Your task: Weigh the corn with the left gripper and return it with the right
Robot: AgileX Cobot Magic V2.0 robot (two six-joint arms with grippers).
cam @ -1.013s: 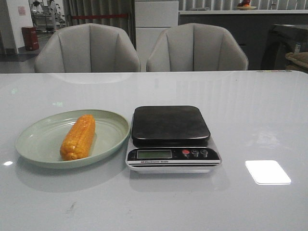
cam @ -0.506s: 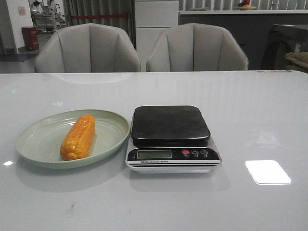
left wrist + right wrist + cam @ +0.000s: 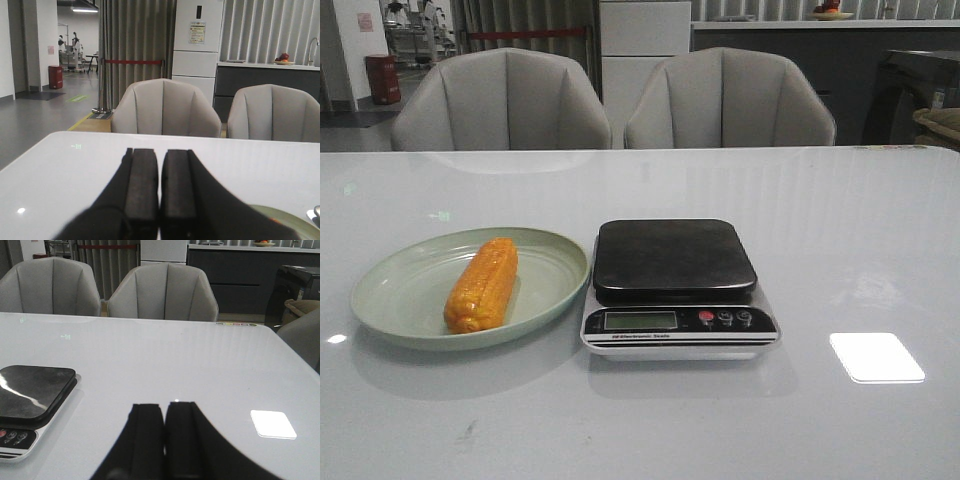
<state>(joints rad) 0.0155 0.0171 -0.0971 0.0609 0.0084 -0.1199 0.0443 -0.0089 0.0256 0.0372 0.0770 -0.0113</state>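
Observation:
The orange-yellow corn [image 3: 482, 284] lies lengthwise on the pale green plate [image 3: 390, 290] at the left of the table. A kitchen scale [image 3: 675, 262] with a bare black platform stands right beside the plate; it also shows in the right wrist view [image 3: 33, 390]. Neither arm shows in the front view. In the left wrist view my left gripper [image 3: 160, 152] is slightly open and empty above the table, with the plate's rim [image 3: 295, 222] at the lower right corner. In the right wrist view my right gripper [image 3: 164, 407] is slightly open and empty, to the right of the scale.
Two grey chairs [image 3: 505, 100] [image 3: 728, 98] stand behind the table's far edge. A bright light reflection [image 3: 876, 357] lies on the glossy white tabletop right of the scale. The scale's display and buttons [image 3: 723, 318] face the front.

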